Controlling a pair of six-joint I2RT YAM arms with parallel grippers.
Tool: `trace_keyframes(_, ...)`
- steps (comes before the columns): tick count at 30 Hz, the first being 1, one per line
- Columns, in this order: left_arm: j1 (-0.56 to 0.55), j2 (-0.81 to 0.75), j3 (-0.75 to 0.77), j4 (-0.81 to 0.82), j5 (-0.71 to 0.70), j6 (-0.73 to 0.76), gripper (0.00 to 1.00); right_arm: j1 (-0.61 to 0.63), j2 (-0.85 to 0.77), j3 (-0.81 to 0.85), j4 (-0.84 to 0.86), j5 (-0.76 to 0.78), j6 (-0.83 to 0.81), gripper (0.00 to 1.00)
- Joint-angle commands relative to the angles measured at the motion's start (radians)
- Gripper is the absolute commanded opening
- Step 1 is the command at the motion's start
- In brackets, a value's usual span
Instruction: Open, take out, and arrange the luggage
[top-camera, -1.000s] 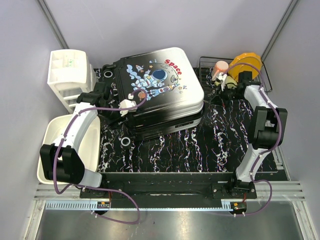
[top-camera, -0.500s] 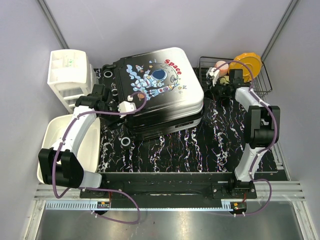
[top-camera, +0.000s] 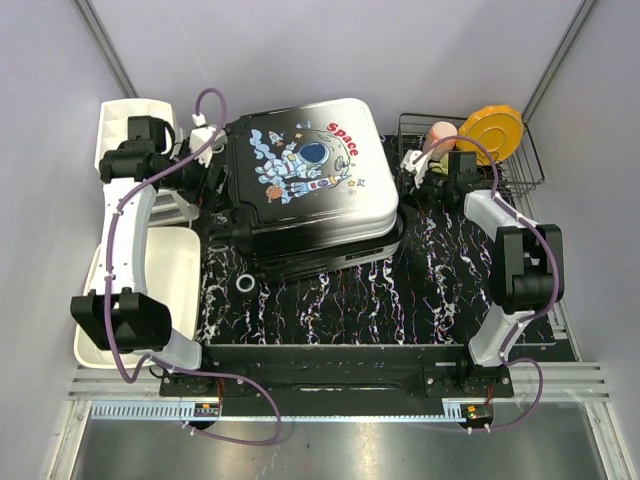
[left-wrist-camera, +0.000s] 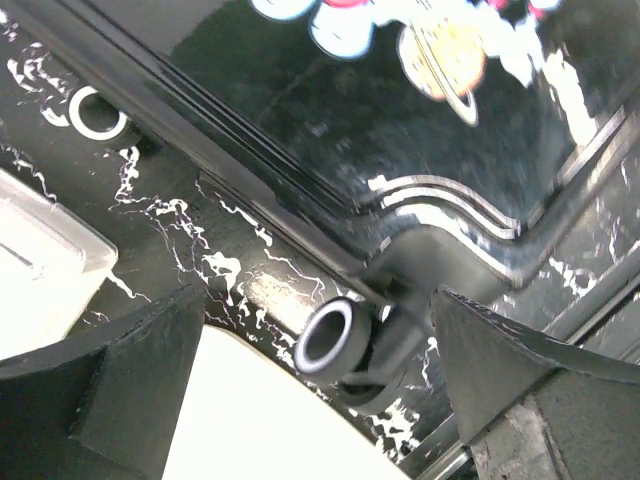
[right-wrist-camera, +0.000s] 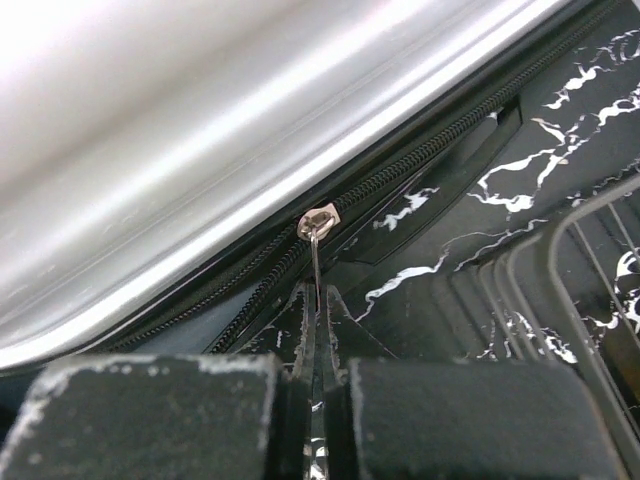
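The right hand (right-wrist-camera: 316, 300) is pinched fully closed on the thin metal zipper pull (right-wrist-camera: 316, 262). The pull runs straight up from the fingertips to the slider (right-wrist-camera: 318, 222) on the zip track (right-wrist-camera: 430, 155). Because the tab is held in line with the wrist, a draw along the track should drag the slider rather than twist it. That suits the opening step, which I judge to be the one in hand. How much of the zip is already undone I cannot tell.

The track runs just under the silver edge of the luggage (top-camera: 310, 180). The case lies flat on the desk (top-camera: 420, 290), printed shell up and lid down, between the white drawer unit (top-camera: 122, 112) and the wire rack (top-camera: 525, 175).

The left hand (left-wrist-camera: 315, 395) is spread as wide as it goes and holds nothing. Its fingers (left-wrist-camera: 130, 370) are in the air, well above a black wheel (left-wrist-camera: 330, 342) at the case's left end. It is moving up and away from that corner while the other arm works the zip.
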Motion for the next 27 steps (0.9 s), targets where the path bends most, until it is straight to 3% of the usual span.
trace_keyframes(1, 0.012, 0.057, 0.022, 0.208, -0.1, -0.327, 0.99, 0.115, -0.098, -0.09, -0.156, -0.136, -0.044, 0.0)
trace_keyframes(6, 0.014, 0.192, 0.088, 0.224, -0.101, -0.461, 0.99, 0.171, -0.193, -0.176, -0.256, -0.133, -0.093, 0.0)
trace_keyframes(11, -0.006, 0.306, 0.089, 0.234, 0.086, -0.531, 0.95, 0.227, -0.345, -0.316, -0.29, -0.129, -0.066, 0.0)
trace_keyframes(15, -0.09, 0.356, 0.071, 0.234, 0.136, -0.464, 0.86, 0.276, -0.459, -0.391, -0.276, -0.122, 0.055, 0.0)
trace_keyframes(19, -0.167, 0.407, 0.089, 0.216, 0.145, -0.372, 0.83, 0.324, -0.583, -0.486, -0.157, -0.035, 0.199, 0.0)
trace_keyframes(23, -0.169, 0.461, 0.135, 0.178, 0.12, -0.324, 0.83, 0.32, -0.594, -0.495, -0.129, 0.183, 0.223, 0.0)
trace_keyframes(27, -0.146, 0.493, 0.154, 0.167, 0.088, -0.298, 0.82, 0.235, -0.534, -0.457, -0.129, 0.21, 0.227, 0.0)
